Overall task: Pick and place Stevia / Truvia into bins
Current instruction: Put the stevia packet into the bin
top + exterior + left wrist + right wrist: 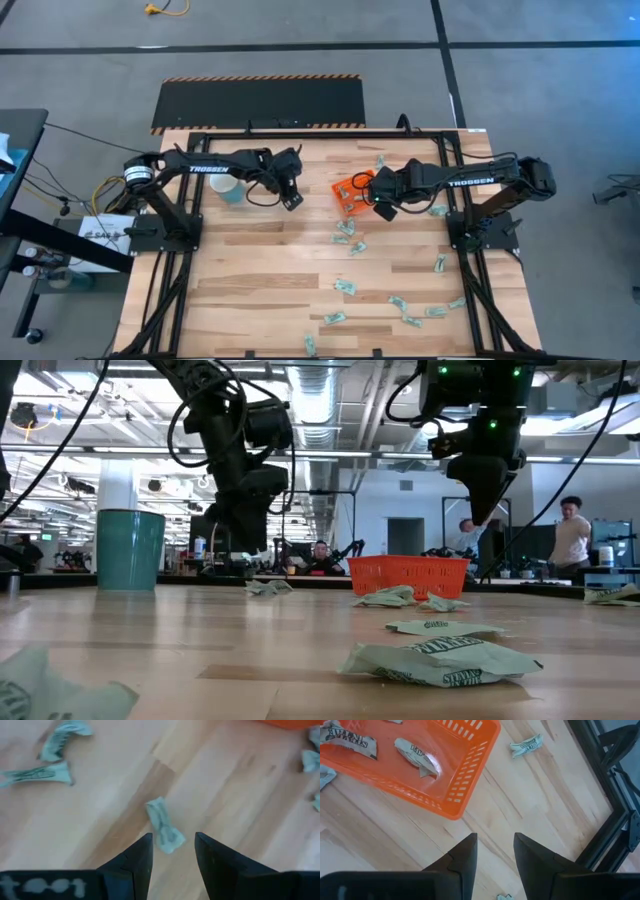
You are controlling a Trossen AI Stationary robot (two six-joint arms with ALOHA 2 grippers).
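Observation:
Several pale green and white Stevia packets lie flat on the wooden table point(260, 280), among them one point(346, 287) near the middle and one point(440, 660) close to the low camera. The orange bin point(350, 190) stands at the far middle, with packets point(415, 755) lying in it. My left gripper point(292, 200) hangs open over the table between the cup and the bin. A crumpled packet point(164, 825) lies on the wood just beyond its fingertips point(172, 837). My right gripper point(383, 210) hovers open beside the bin's right end, and its fingers point(495, 837) have nothing between them.
A round light-blue cup point(228, 190) stands left of my left gripper. More packets lie loose toward the near right corner point(405, 305) and one beside the bin point(526, 745). The black frame rails point(600, 835) run along the table's edges. People stand in the room behind point(572, 540).

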